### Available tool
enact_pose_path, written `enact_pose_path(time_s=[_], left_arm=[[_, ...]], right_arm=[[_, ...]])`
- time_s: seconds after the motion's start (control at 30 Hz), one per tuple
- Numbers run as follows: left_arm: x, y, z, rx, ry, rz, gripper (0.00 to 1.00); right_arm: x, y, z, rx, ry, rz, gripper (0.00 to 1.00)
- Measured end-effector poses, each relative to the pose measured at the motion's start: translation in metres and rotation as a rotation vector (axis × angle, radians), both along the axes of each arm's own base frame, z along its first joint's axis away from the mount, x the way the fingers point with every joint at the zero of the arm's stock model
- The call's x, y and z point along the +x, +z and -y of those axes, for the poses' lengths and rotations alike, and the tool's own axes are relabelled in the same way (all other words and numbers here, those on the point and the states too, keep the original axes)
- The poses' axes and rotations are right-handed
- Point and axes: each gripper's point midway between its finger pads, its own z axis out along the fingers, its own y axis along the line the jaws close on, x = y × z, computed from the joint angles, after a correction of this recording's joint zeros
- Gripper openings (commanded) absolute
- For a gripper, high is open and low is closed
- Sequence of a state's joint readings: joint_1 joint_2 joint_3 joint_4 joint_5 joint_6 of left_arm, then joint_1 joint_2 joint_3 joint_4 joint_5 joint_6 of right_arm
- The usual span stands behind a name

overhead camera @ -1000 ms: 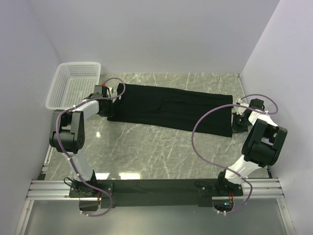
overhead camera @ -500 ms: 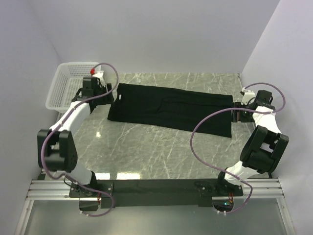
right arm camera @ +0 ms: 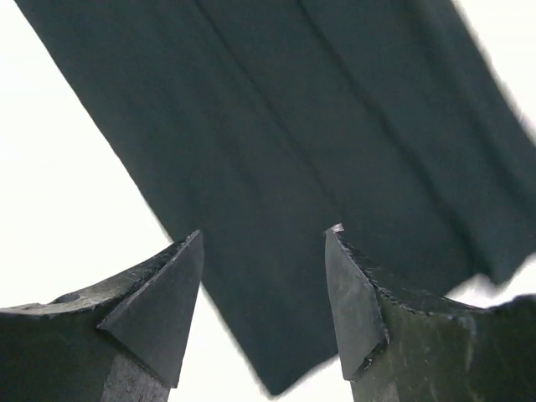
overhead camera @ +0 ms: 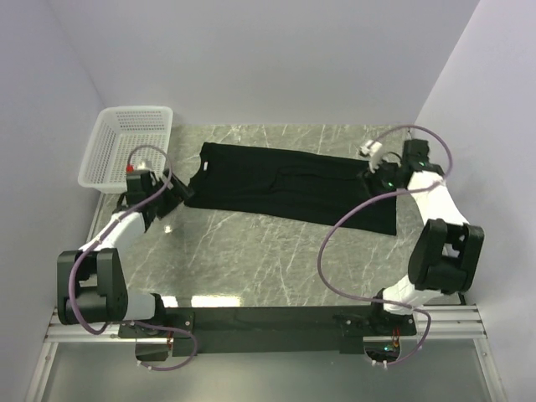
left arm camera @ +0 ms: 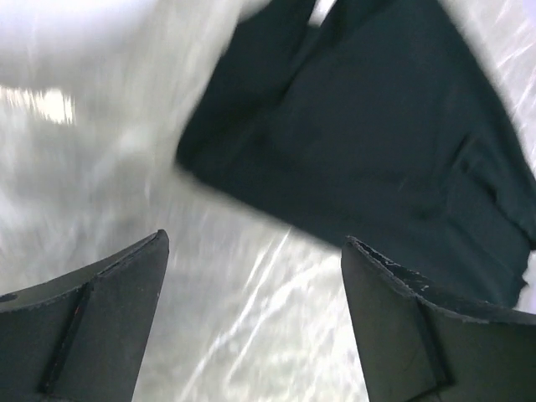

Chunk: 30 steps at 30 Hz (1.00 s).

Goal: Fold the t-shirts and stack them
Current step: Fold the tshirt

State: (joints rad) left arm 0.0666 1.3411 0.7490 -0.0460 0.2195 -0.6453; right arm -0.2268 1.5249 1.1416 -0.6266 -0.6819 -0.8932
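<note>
Shows black t-shirt (overhead camera: 293,184) lying flat in a long band across marble table (overhead camera: 251,251), right of white basket (overhead camera: 126,146). Holds nothing in left gripper (overhead camera: 176,193), jaws spread wide just beside collar end. Poises right gripper (overhead camera: 374,170) over opposite end, jaws likewise apart, empty

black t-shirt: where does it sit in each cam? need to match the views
Top external: t-shirt lies as a long band across the far middle of the table.
Left wrist: t-shirt fills the upper right, blurred.
Right wrist: t-shirt covers the top and middle.
Shared landmark: the pale table bordering the t-shirt's edge, marbled in top external and left wrist, washed out to white in right wrist.
</note>
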Motion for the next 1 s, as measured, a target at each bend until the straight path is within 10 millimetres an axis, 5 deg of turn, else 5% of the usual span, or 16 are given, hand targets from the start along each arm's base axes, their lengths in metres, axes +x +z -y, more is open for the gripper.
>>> enact_pose_path(time_s=[0.17, 0.37, 0.47, 0.67, 1.0], left_arm=[[-0.04, -0.041, 0.011, -0.096, 0.031, -0.121, 0.9], [-0.035, -0.003, 0.012, -0.108, 0.038, 0.01, 0.9], [-0.034, 0.001, 0.014, -0.145, 0.053, 0.037, 0.9], [-0.047, -0.029, 0.019, -0.233, 0.114, -0.06, 0.88], [-0.028, -0.063, 0.019, -0.301, 0.22, -0.19, 0.73]], right_arm=[[0.056, 0.019, -0.047, -0.04, 0.136, 0.044, 0.66], [0.184, 0.041, -0.102, -0.103, 0.153, 0.143, 0.66], [0.218, 0.031, -0.121, -0.127, 0.155, 0.159, 0.67], [0.222, -0.013, -0.105, -0.2, 0.068, 0.067, 0.66], [0.234, -0.014, -0.053, -0.166, -0.135, 0.055, 0.65]])
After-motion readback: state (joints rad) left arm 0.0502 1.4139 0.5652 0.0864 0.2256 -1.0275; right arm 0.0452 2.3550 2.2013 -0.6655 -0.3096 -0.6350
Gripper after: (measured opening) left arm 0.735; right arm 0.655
